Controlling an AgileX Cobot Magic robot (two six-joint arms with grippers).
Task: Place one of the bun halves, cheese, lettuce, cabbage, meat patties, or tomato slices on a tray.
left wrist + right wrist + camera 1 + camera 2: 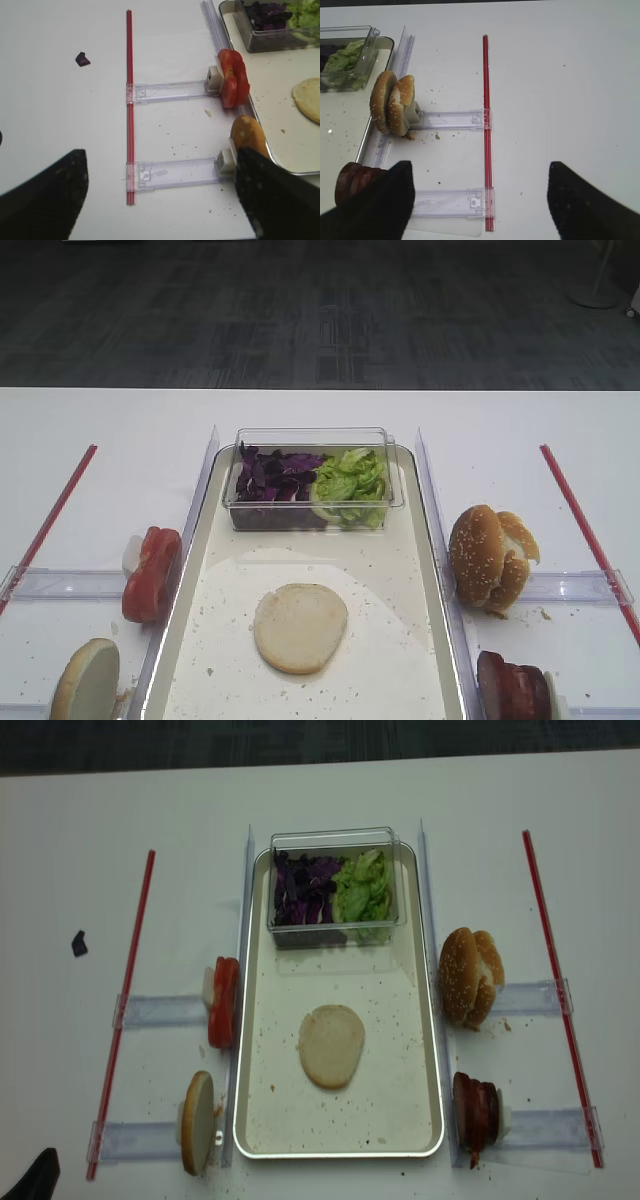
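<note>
My left gripper [160,192] hangs wide and empty over bare table; my right gripper [480,197] likewise. One bun half [300,627] already lies flat mid-tray [415,660], so I judge that placing done. A next pick means clearing the raised rim; the tomato slices [233,77] stand just outside it, with the clear box [312,480] beyond.

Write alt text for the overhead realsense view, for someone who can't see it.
A pale bun half lies flat in the middle of a speckled, silver-rimmed tray on a white table. At the tray's far end, a clear box holds purple cabbage and lettuce; tomato slices, sesame buns and meat patties stand in holders alongside.
</note>
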